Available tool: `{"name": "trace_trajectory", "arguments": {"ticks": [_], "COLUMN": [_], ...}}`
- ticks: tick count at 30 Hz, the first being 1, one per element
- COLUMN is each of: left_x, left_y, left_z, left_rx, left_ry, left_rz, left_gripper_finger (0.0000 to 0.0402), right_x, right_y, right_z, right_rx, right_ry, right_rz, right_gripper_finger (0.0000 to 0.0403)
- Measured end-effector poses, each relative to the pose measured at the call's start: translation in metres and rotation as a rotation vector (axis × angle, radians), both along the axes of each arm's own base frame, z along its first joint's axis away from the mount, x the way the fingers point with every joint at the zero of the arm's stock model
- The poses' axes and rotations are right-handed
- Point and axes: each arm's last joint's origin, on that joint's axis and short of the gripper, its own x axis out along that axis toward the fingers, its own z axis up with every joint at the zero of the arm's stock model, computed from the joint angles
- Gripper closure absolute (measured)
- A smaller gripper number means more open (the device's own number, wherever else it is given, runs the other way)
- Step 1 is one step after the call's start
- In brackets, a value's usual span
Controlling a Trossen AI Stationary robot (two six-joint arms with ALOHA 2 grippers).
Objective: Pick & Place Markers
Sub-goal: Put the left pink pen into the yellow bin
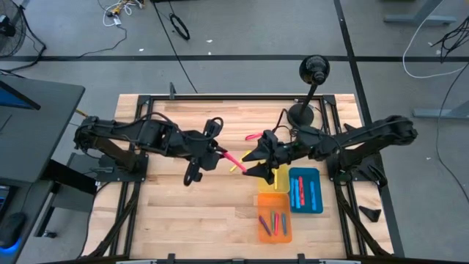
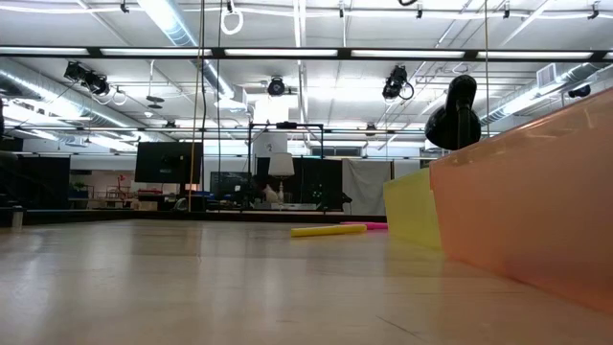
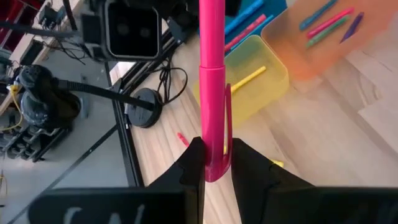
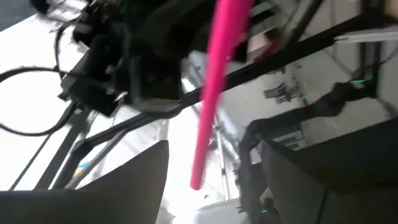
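- Pinched between the left gripper's [image 3: 214, 163] jaws is a pink marker [image 3: 212, 81], gripped near one end, with the rest of it sticking out past the fingertips toward the right arm.
- Spread wide, the right gripper's [image 1: 253, 163] jaws stand with the free end of that pink marker between the two fingers [image 4: 124, 180], not touching either one.
- From above, the two grippers meet over the middle of the wooden table [image 1: 183, 213], the left arm reaching in from the left, the right arm from the right.
- A yellow marker [image 2: 328, 230] and another pink one [image 2: 369, 226] lie on the table beyond the trays.
- A yellow tray [image 1: 282, 176] sits under the right gripper and holds one yellow marker.
- An orange tray [image 1: 272, 202] nearer the front edge holds several markers of mixed colours.
- A blue tray [image 1: 316, 192] to its right holds red and blue markers.
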Motion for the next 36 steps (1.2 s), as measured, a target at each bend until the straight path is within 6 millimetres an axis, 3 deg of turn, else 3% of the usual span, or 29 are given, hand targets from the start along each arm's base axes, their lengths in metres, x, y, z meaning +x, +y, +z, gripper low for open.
{"name": "trace_trajectory", "arguments": {"ticks": [8, 13, 17, 27, 31, 36], "left_x": [0.0, -0.002, -0.002, -0.002, -0.002, -0.004], "left_y": [0.0, -0.001, -0.001, -0.001, -0.001, -0.001], "left_z": [0.0, -0.002, -0.003, -0.003, -0.003, -0.001], "left_rx": [0.004, 0.01, 0.01, 0.011, 0.003, -0.06], "left_ry": [0.004, 0.03, 0.035, 0.036, 0.035, 0.017], "left_rz": [-0.004, -0.008, -0.007, 0.001, 0.002, 0.045], "left_gripper_finger": [0.0344, 0.0344, 0.0344, 0.0344, 0.0338, 0.0291], "right_x": [0.022, 0.023, 0.023, 0.024, 0.024, 0.024], "right_y": [0.003, 0.002, 0.003, 0.003, 0.003, 0.003], "right_z": [0.01, 0.011, 0.01, 0.007, 0.007, 0.006], "right_rx": [-0.008, -0.003, 0.021, 0.004, -0.007, -0.048], "right_ry": [-0.035, -0.044, -0.028, -0.004, -0.008, -0.016], "right_rz": [0.031, 0.03, 0.036, 0.027, 0.027, 0.016], "right_gripper_finger": [0.016, 0.0179, 0.0224, 0.0381, 0.0387, 0.0387]}}
